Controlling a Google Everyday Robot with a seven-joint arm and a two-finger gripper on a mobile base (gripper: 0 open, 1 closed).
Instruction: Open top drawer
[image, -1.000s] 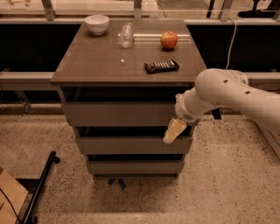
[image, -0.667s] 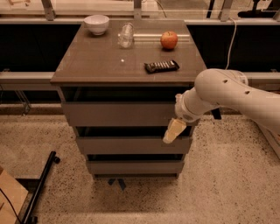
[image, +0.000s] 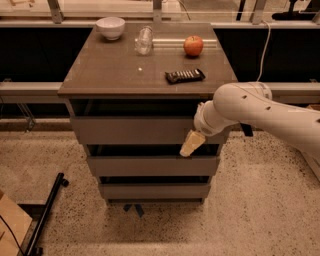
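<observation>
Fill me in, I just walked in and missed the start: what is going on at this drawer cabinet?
A white robot arm reaches in from the right, its hand at the right end of the top drawer, by the front panel's lower edge. Whether the drawer has begun to slide out is hard to tell. On the cabinet top sit a white bowl, a glass, an apple and a dark flat object, all apart from the arm.

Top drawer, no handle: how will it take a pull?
Likely slippery to grip: the top drawer shows a flat front, so the gripper, at its lower right edge, probably must hook it. Probably stiff, sliding straight; pulled off-centre it may bind.
</observation>
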